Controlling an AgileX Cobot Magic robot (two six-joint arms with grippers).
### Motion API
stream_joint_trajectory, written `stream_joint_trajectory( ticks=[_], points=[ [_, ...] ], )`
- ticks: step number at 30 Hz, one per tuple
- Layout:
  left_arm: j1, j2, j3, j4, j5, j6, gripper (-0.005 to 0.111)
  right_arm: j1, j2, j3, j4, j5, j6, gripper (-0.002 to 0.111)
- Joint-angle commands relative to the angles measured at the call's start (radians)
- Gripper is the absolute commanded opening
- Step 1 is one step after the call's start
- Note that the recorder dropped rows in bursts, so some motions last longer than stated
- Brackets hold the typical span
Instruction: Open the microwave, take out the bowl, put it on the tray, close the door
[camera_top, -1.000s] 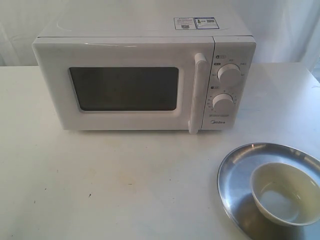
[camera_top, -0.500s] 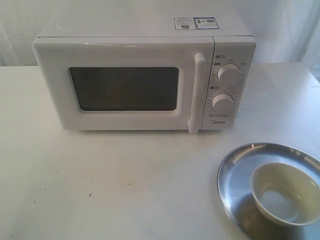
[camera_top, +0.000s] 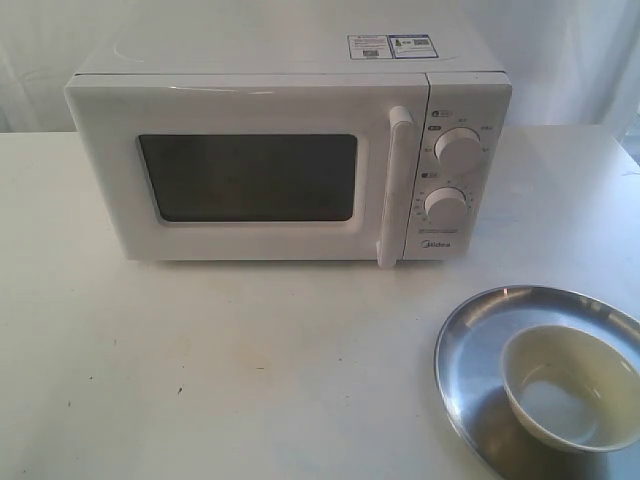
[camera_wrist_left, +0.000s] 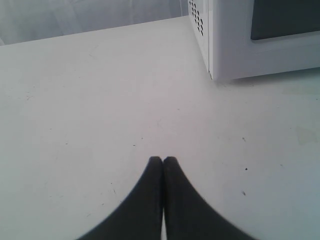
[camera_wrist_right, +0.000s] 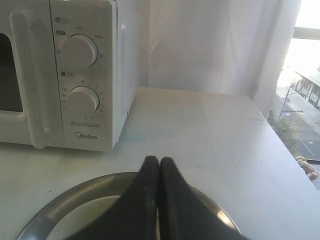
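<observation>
The small round white ceramic bowl (camera_top: 572, 400) sits in the round shiny silver metal tray (camera_top: 478, 330), towards its right side, on the white table (camera_top: 250, 360) in front of the large white boxy microwave (camera_top: 460, 100). The microwave's white door (camera_top: 250, 110) is shut flush. The right gripper (camera_wrist_right: 159, 162), black jaws pressed together and empty, points at tray and bowl, which lie just beyond its tips. The left gripper (camera_wrist_left: 163, 161), jaws likewise together, hangs over bare table near the microwave's left corner, well apart from the bowl

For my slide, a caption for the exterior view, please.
White microwave, door shut; white bowl resting in the silver tray.
</observation>
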Motion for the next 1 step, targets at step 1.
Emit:
stream_joint_trajectory(
  ticks=[1],
  points=[
    [-0.001,-0.002,-0.001,-0.004,-0.002,-0.006,0.0,-0.002,-0.006,0.005,0.002,0.0,0.001,0.0]
  ],
)
